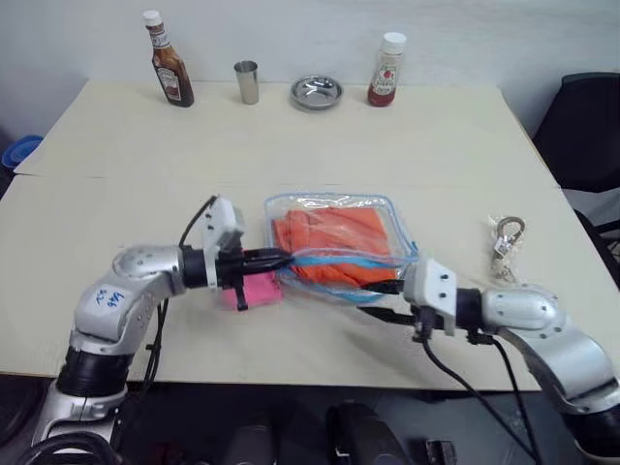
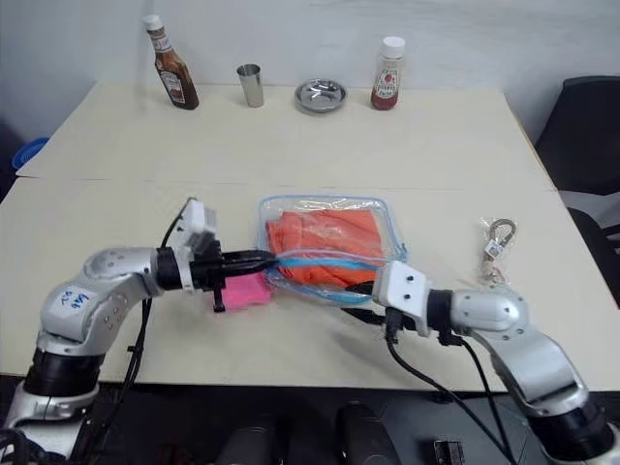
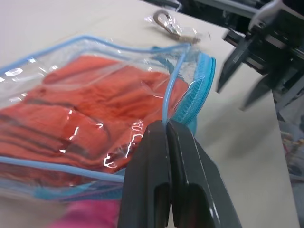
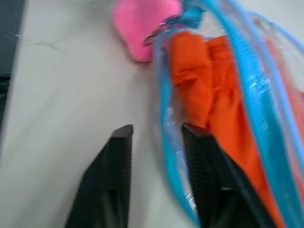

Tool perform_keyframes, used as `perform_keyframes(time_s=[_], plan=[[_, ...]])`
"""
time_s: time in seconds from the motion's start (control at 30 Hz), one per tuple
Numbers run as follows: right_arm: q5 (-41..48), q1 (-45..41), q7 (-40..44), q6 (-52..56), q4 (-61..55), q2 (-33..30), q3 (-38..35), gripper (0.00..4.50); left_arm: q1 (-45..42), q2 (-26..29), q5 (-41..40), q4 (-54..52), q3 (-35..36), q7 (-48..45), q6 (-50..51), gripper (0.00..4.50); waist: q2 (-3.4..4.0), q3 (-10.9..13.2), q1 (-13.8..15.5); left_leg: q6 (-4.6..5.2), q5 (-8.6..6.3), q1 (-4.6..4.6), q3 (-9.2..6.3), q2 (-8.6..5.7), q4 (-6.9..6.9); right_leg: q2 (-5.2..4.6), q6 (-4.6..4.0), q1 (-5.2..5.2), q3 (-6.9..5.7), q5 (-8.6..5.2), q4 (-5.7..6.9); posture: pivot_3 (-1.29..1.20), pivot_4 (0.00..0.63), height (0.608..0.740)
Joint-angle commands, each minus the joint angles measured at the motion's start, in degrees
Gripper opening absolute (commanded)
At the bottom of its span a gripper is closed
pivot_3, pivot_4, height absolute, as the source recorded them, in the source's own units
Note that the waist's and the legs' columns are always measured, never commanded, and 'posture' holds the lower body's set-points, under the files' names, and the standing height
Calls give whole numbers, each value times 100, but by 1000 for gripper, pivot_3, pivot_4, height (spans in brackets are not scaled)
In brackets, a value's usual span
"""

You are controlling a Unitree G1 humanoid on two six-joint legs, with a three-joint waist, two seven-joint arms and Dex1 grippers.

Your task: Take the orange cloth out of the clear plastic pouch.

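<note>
On a pale wooden table (image 1: 116, 155), the left gripper (image 1: 283, 259) pinched the blue rim of the pouch (image 1: 334, 205), cloth (image 1: 329, 242) inside. The right gripper (image 1: 386, 294), jaws narrowly apart, sat at the pouch's 5 o'clock. Bottles stood along the white wall.

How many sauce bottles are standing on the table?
2. A dark brown sauce bottle stands at the table's far edge toward the robot's left, beside a metal cup. A red sauce bottle stands at the far edge further right, beside a metal dish. None seems hidden.
</note>
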Motion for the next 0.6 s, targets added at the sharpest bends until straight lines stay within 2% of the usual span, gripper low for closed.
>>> perform_keyframes(time_s=[0.03,0.2,0.3,0.4,0.6], plan=[[-441,-262,-382,35,185,241,256,1109,70,-53,49,-365,-90,131,-94,0,0,0,29,0,0,1,0,0,0,0,0,0,0,0,-1,0,150,740],[-1189,-409,-828,-189,590,514,625,1109,-67,-164,61,-331,-184,258,-44,0,-1,0,53,1,-1,-5,0,-4,0,-4,0,0,-1,0,-7,0,150,740],[-1652,-401,-1015,-399,744,539,814,1685,-162,-195,88,-237,-219,278,-63,0,-1,0,49,1,-1,-5,0,-4,0,-4,0,0,-1,0,-6,0,150,740],[-2088,-435,-1230,-622,920,558,906,2644,-195,-200,106,-207,-235,275,-72,0,0,0,37,1,0,-4,0,-4,0,-2,0,0,-1,0,-6,0,150,740],[-2452,-518,-1372,-766,1207,681,918,2644,-185,-220,106,-246,-286,249,-53,0,0,0,34,-1,0,-2,1,-1,-1,1,0,0,-1,0,-4,0,150,740]])
